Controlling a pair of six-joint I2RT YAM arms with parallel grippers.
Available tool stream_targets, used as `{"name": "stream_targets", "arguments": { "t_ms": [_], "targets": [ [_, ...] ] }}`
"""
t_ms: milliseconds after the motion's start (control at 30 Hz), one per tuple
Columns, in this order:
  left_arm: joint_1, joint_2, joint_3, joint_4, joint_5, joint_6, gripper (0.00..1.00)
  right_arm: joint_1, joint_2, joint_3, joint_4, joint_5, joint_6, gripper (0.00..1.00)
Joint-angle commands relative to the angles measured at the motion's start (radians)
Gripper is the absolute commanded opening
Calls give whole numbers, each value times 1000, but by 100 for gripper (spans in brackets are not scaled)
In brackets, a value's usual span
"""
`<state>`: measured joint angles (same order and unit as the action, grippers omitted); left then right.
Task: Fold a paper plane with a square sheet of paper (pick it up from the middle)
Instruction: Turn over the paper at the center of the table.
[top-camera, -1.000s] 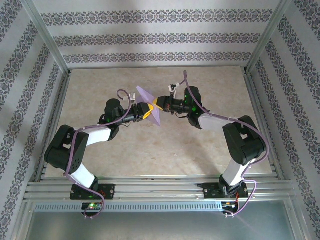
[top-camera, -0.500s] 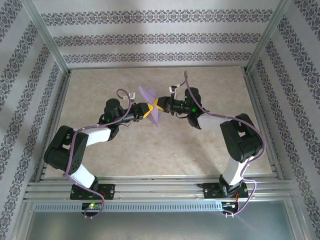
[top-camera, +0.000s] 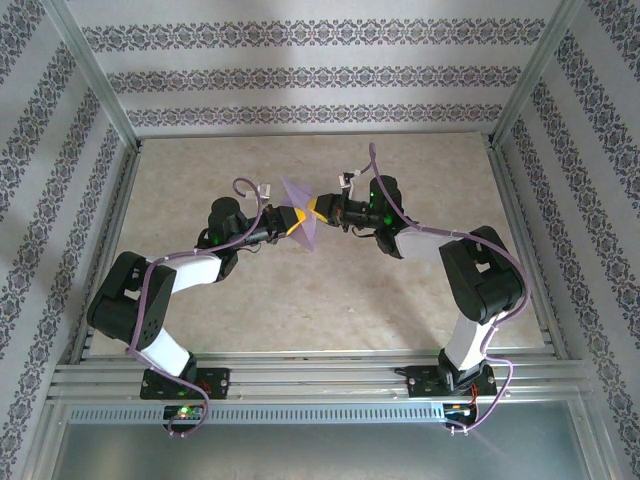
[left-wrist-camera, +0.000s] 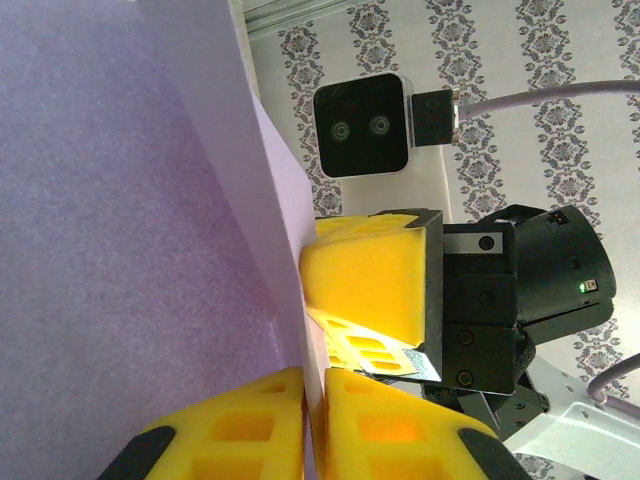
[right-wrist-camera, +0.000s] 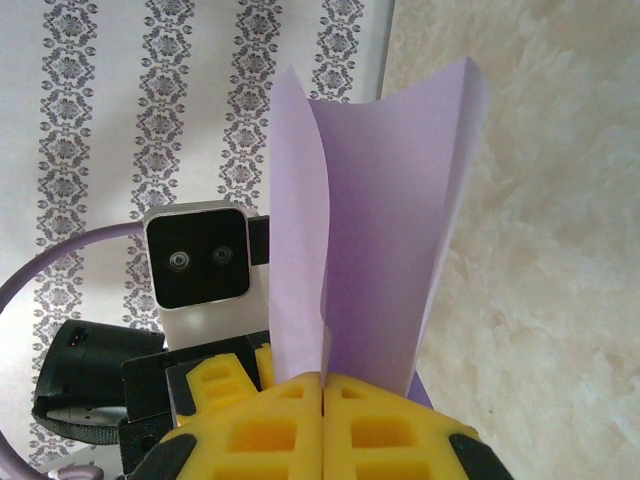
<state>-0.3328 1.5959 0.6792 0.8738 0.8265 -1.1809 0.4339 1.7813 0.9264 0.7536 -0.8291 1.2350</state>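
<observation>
While aloft, one paper sheet

Top view: high, rear, looking down at table. Wrist views: close, facing each other across paper.

The right gripper presses its yellow fingers together on the bottom of the paper. The paper stands upright, folded, its two layers spreading apart toward the top. A camera sits just left of it, and the marbled table is on the right.
</observation>
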Motion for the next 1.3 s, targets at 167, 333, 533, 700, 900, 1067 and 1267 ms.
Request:
{"name": "stream_targets", "arguments": {
  "t_ms": [167,333,533,700,900,1067,1267],
  "targets": [
    [-5,-49,25,-124,-30,87,11,-35,-37,-36,-25,15,-54,29],
    [-3,-103,105,-546,-99,295,9,-95,-128,-88,-194,107,-193,41],
    [-17,-128,344,-1265,-450,663,9,-131,-257,-113,-496,269,-398,44],
    [-74,-19,586,-1675,-898,798,8,-135,-371,-121,-720,472,-530,46],
    [-184,203,810,-1938,-1317,800,8,-145,-490,-158,-852,688,-574,50],
    [-255,379,919,-2022,-1453,736,8,-170,-561,-211,-859,739,-554,50],
    [-340,582,1046,-2077,-1501,687,8,-202,-609,-249,-857,746,-536,50]
  ]
}}
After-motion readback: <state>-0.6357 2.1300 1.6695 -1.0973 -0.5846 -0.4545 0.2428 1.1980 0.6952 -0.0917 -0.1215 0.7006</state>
